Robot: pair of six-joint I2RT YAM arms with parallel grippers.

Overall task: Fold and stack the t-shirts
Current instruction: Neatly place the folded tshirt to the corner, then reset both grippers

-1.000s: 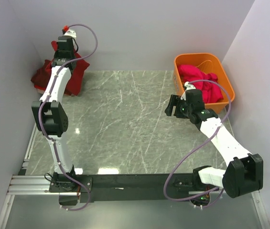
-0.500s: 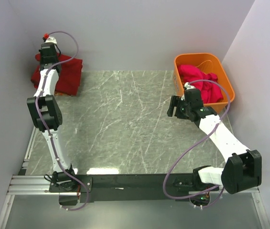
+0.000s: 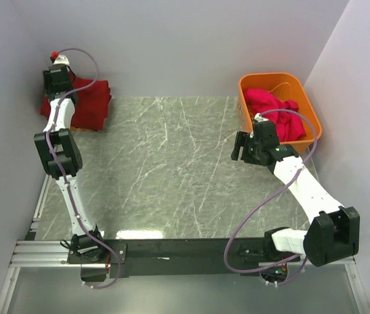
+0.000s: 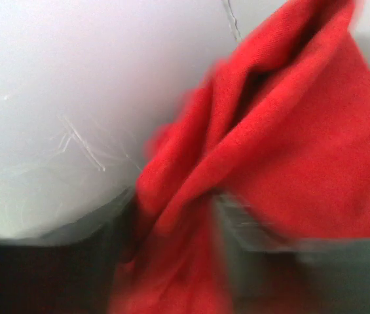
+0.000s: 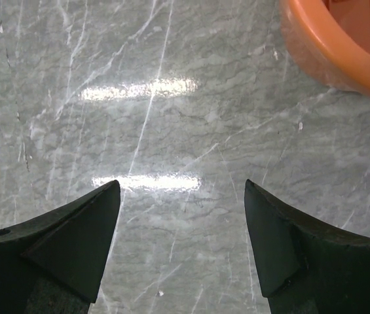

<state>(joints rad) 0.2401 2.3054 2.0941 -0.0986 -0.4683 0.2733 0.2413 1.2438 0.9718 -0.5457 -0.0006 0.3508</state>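
A dark red t-shirt [image 3: 90, 104] lies flat at the table's back left corner. My left gripper [image 3: 56, 78] hangs over its left edge, close to the wall. The left wrist view is blurred: my left gripper [image 4: 175, 261] has its fingers apart, and a fold of the red t-shirt [image 4: 302, 150] runs loosely between them. A bright pink t-shirt [image 3: 273, 108] lies crumpled in the orange tub [image 3: 270, 77] at the back right. My right gripper [image 3: 237, 145] hovers over bare table just left of the tub. In its wrist view the right gripper [image 5: 181, 190] is open and holds nothing.
The grey marble table [image 3: 171, 163] is walled at the back and on both sides. The left arm stands close to the left wall. The orange tub's rim [image 5: 329, 46] shows at the upper right of the right wrist view.
The left arm swung left and down, carrying the dark red t-shirt, which now lies flatter in the corner. Its jaws have parted. The right gripper crept slightly toward the tub.
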